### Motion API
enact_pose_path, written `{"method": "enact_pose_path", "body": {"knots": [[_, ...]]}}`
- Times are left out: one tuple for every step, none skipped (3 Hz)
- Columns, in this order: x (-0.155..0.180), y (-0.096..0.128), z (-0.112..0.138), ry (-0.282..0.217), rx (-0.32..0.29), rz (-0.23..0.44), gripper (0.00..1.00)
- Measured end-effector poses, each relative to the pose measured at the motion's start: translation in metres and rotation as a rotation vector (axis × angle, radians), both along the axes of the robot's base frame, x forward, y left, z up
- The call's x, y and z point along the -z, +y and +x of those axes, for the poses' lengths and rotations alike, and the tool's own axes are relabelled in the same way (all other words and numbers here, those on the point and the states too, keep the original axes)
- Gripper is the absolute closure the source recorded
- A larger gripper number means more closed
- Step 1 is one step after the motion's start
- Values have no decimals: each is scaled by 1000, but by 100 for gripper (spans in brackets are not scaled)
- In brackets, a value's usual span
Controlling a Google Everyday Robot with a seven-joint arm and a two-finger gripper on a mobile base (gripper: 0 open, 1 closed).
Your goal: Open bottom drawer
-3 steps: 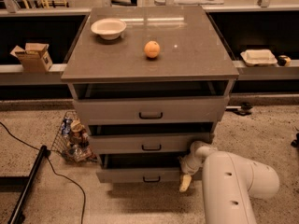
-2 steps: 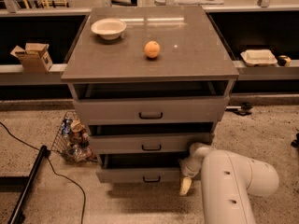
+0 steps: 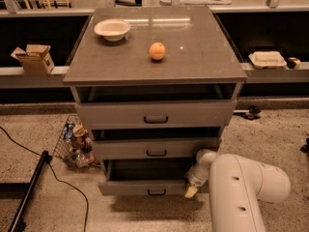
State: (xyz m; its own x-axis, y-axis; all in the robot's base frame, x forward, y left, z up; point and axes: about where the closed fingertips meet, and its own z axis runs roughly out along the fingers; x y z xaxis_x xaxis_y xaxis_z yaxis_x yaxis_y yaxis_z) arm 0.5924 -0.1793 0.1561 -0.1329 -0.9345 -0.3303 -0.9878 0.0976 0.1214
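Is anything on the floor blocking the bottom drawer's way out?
Nothing visible does. The gripper is at the right end of the bottom drawer; the wire basket stands left of the cabinet, outside the path.

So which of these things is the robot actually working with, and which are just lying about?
Part of the job: bottom drawer, pulled partly out; the gripper, at that drawer's right front corner.
Just lying about: bowl and orange on the cabinet top; cardboard box; white container; wire basket.

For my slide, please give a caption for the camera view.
Pincer at right end of the partly open bottom drawer; orange and bowl on cabinet.
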Motion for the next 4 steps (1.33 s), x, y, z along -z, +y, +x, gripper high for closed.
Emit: {"method": "enact_pose_path", "body": {"knots": [[-12,2,-15,-12,12,-23,71],[-16,2,-17,-25,15,-28,61],[-24,3,-30,-38,26,-32,38],[-30,3,-54,-44,55,-17,15]]}}
